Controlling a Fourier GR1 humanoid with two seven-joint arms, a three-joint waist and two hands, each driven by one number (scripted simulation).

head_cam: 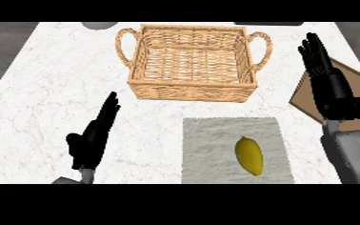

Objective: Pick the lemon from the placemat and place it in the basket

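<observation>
A yellow lemon (249, 155) lies on a grey placemat (211, 143) near the counter's front edge. Behind the mat stands a woven wicker basket (144, 86) with two handles and nothing inside. My right hand (324, 76) is raised at the right, fingers straight and pointing up, well above and to the right of the lemon. My left hand (91, 136) is open at the lower left, fingers straight, away from the mat.
A brown board (304, 97) lies at the right edge, partly behind my right forearm. A grey round object (100, 25) shows at the counter's far edge. White marble counter (63, 86) stretches left of the basket.
</observation>
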